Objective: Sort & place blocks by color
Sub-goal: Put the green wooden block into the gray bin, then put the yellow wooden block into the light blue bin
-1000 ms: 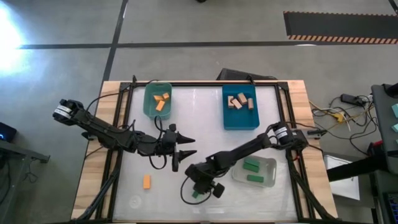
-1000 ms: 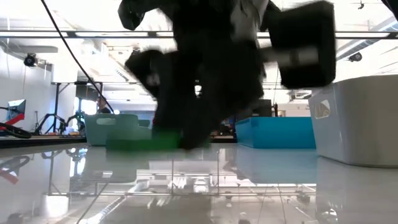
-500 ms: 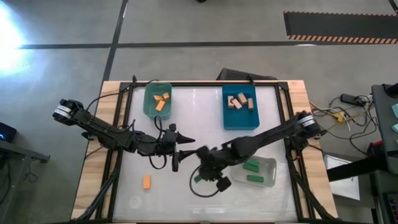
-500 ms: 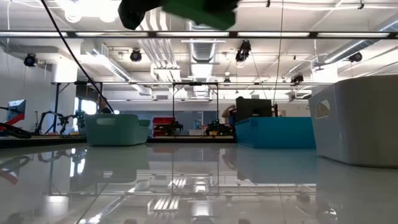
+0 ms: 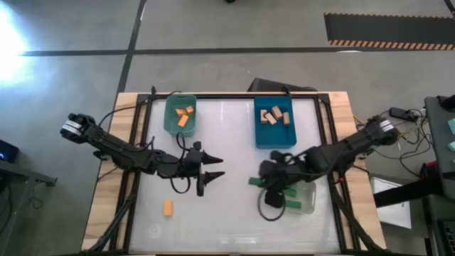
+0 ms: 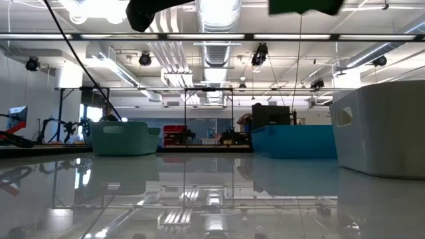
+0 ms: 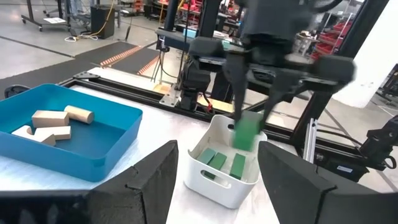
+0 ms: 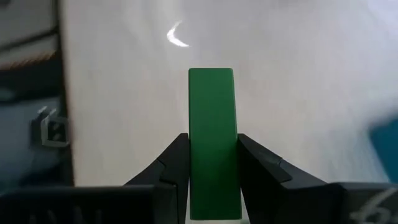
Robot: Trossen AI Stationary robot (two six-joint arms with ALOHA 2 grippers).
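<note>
Table point(image 5: 227, 224): white top, three bins toward its far and right edges. Teal bin point(image 5: 180, 114) at the far-left holds orange blocks point(image 5: 185, 116). Blue bin point(image 5: 274, 122) at the far edge, right of centre, holds tan blocks point(image 5: 276, 116). Clear bin point(image 5: 307, 198) near the right edge holds green blocks point(image 7: 219, 160).

My left gripper point(image 5: 210, 171) hangs mid-table, left of centre, jaws spread wide, nothing in them. It waits.

My right gripper point(image 5: 269, 182) is up off the table, just beside the clear bin's left wall. Jaws pinched on a green block point(image 8: 212, 142), gripped across its narrow sides, one end sticking out past the fingertips. In the left wrist view it hangs upright over the bin's near rim.

Step in hand, as I read it: carrying green to the clear bin, drop not yet made.

Next: shift a little further over the bin so the block clears the rim, lower, then open. Risk is the block catching the wall and tipping out.

After that, one orange block point(image 5: 168, 208) lies loose toward the near-left of the table. It belongs in the teal bin; the left gripper is nearer.
</note>
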